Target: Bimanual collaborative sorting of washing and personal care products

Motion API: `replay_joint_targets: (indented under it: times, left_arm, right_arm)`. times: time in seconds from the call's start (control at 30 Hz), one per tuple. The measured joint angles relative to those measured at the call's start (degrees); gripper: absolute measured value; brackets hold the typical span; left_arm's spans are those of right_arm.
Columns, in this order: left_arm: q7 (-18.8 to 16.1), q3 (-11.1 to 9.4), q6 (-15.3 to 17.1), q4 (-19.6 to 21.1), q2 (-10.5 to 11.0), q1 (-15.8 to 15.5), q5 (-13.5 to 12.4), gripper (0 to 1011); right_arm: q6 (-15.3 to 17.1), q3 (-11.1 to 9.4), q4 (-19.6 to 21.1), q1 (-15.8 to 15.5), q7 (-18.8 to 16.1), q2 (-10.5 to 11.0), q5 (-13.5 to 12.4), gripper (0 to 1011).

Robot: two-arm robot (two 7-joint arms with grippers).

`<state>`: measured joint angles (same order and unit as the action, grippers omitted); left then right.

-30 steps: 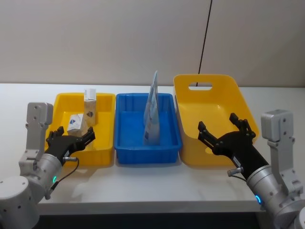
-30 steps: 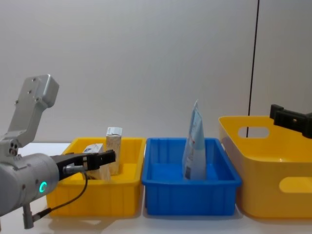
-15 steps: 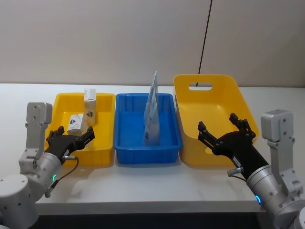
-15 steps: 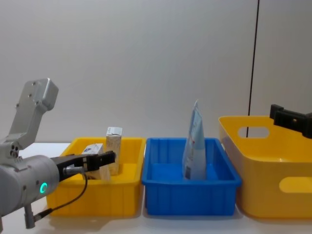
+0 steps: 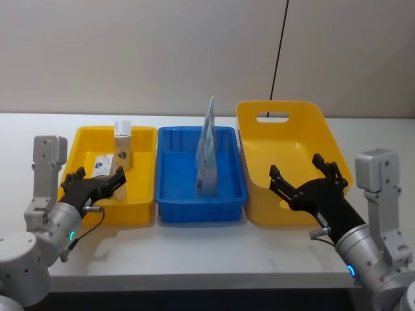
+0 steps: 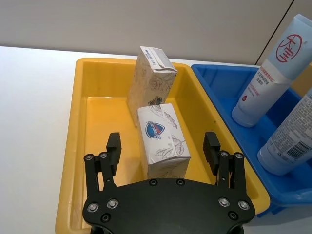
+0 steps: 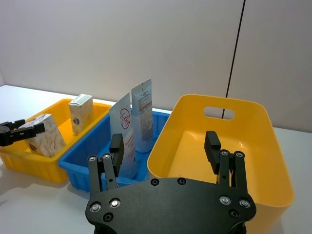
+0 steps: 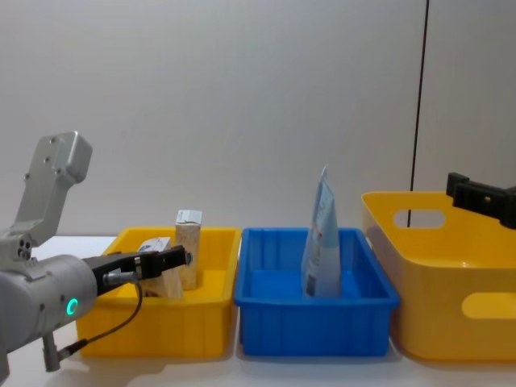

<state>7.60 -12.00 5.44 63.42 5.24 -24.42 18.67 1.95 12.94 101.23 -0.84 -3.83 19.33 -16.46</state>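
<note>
Marbled pack (image 6: 163, 148) ahead of left gripper (image 6: 163, 140) (spread).

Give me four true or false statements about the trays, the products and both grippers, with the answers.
1. The left gripper is shut on the marbled pack. False: its fingers are spread, not closed on the pack.
2. The beige carton stands upright in the yellow tray. True.
3. The right gripper is open by the yellow basket. True.
4. The light-blue pouch lies flat in the yellow basket. False: it stands in the blue tray.
</note>
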Motion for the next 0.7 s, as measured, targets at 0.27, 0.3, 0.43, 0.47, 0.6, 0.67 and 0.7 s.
replay_joint_targets:
  times: [0.27,0.3,0.43,0.47,0.6,0.67,0.7]
  left_arm:
    - [0.96,0.22,-0.28,-3.13,-0.53,-1.84,-0.09,882]
    - [1.05,0.22,-0.28,-3.42,-0.58,-2.00,-0.11,864]
    - [1.43,0.18,-0.28,-4.97,-0.85,-2.94,-0.28,741]
    - [1.55,0.15,-0.28,-5.61,-0.97,-3.31,-0.42,703]
    - [1.79,0.07,-0.28,-7.14,-1.29,-4.22,-0.73,587]
    - [1.88,0.02,-0.29,-8.03,-1.49,-4.73,-0.92,542]
    - [1.91,0.01,-0.31,-8.19,-1.53,-4.81,-0.99,483]
  right_arm:
    - [0.00,0.00,0.00,0.00,0.00,0.00,0.00,1000]
    - [0.00,0.00,0.00,0.00,0.00,0.00,0.00,1000]
    - [0.00,0.00,0.00,0.00,0.00,0.00,0.00,1000]
    - [0.00,0.00,0.00,0.00,0.00,0.00,0.00,1000]
    - [0.00,0.00,0.00,0.00,0.01,0.00,0.00,1000]
    - [0.00,0.00,0.00,0.00,0.00,0.00,0.00,1000]
    - [0.00,0.00,0.00,0.00,0.00,0.00,0.00,1000]
